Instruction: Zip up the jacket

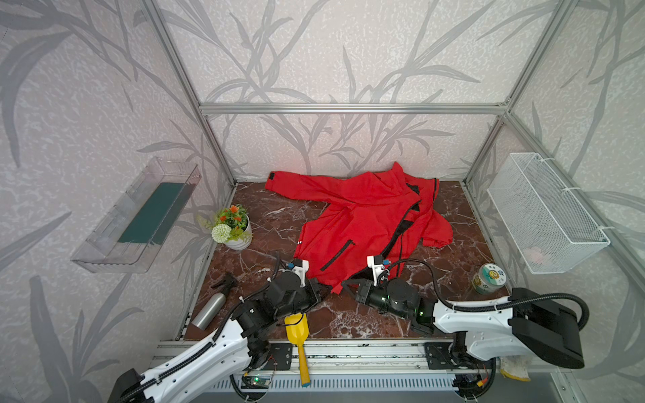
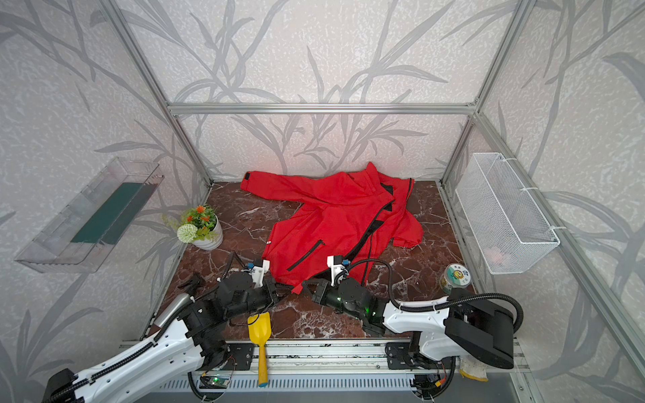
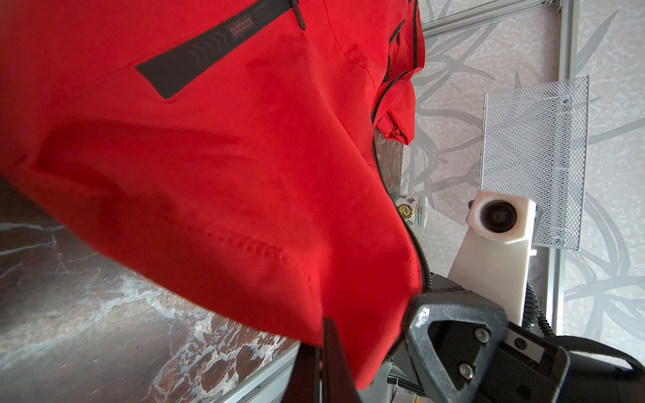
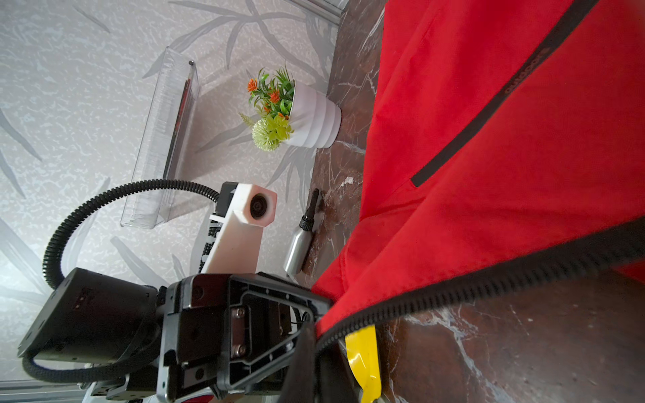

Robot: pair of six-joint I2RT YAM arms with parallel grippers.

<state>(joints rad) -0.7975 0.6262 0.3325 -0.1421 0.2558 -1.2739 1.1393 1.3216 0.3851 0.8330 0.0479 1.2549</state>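
1. Nearest the lens in the left wrist view is the left pincer (image 3: 326, 349). Its dark fingers are pressed together on the bottom hem corner of the large bright red fabric jacket (image 3: 227, 174), and the cloth fans out from that pinch.
2. The right pincer (image 4: 309, 352) is clamped on the tape of the black front zipper (image 4: 488, 275) at the same corner. In both top views the two pincers meet nose to nose at the hem point closest to the arms.
3. The jacket lies front-up over the middle and right of the dark red marble-patterned tabletop (image 1: 265, 223). Its collar is at the back wall, one sleeve stretches toward the far left, and the hem faces the arms.
4. Judgement: two grips this close at the zipper's foot look meant to anchor that end and straighten the tape, so the teeth line up for a pull. Bare tabletop shows beyond the tooth edge in the right wrist view, so the lower zipper reads as open.
5. The slider is not located. It may sit under the fingers; I cannot tell.
6. The yellow plastic scoop (image 1: 296, 329) lies at the front edge, just beside the pincers. The silver metal spray bottle (image 1: 209, 310), the white ribbed pot of artificial flowers (image 1: 232, 228) and the round printed tin (image 1: 488, 279) stand apart from the jacket, so they probably will not snag it.
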